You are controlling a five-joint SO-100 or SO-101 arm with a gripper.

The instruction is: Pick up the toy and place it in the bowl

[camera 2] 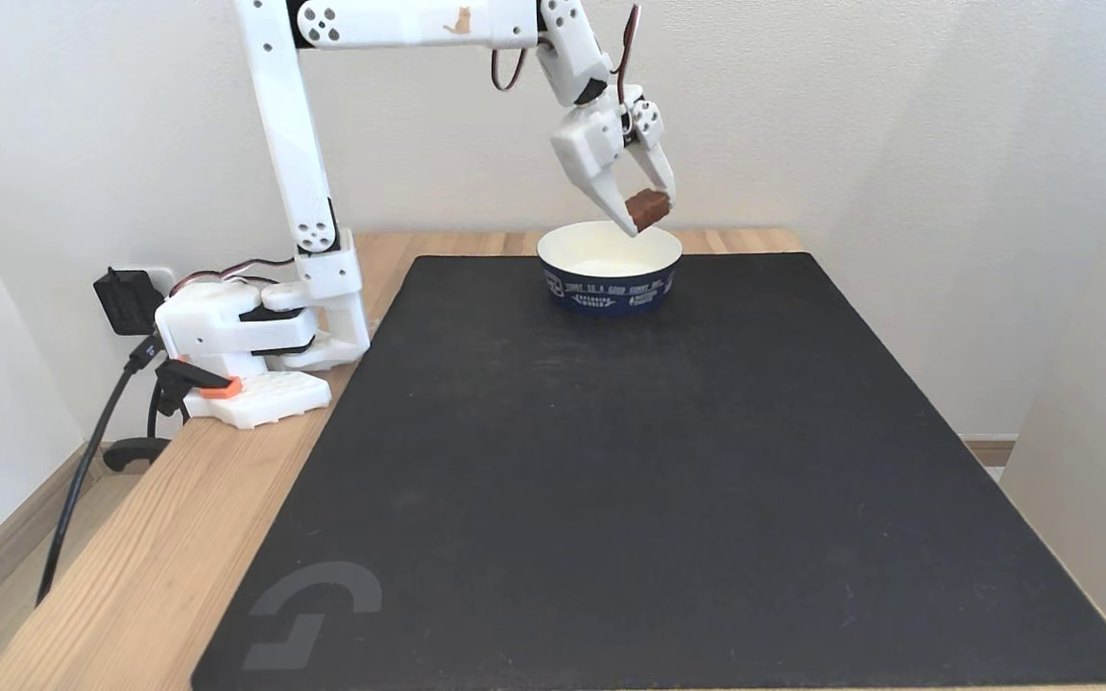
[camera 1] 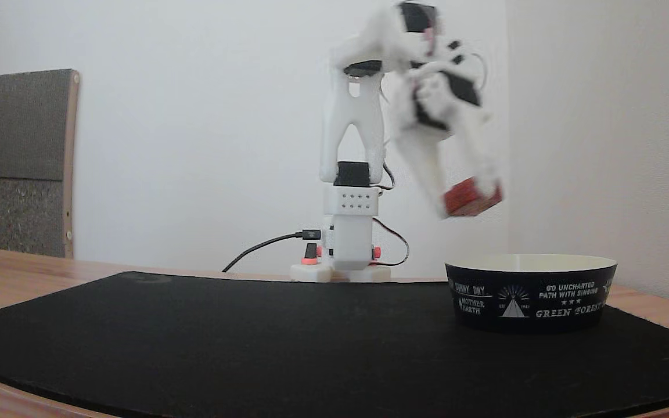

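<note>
The small red toy [camera 1: 472,198] hangs in the air, pinched between the fingers of my white gripper [camera 1: 469,200], which is blurred by motion. In both fixed views the toy [camera 2: 648,208] is held by the gripper [camera 2: 650,213] above the bowl. The bowl [camera 1: 531,302] is black outside with white lettering and a tent emblem, cream inside, and stands on the black mat. Seen from the far end of the table, the bowl [camera 2: 610,284] sits at the mat's far edge and looks empty inside.
A large black mat [camera 2: 649,480] covers most of the wooden table [camera 2: 131,576]. The arm's base [camera 2: 246,345] with cables stands at the table's left side. White walls close in behind and on the right.
</note>
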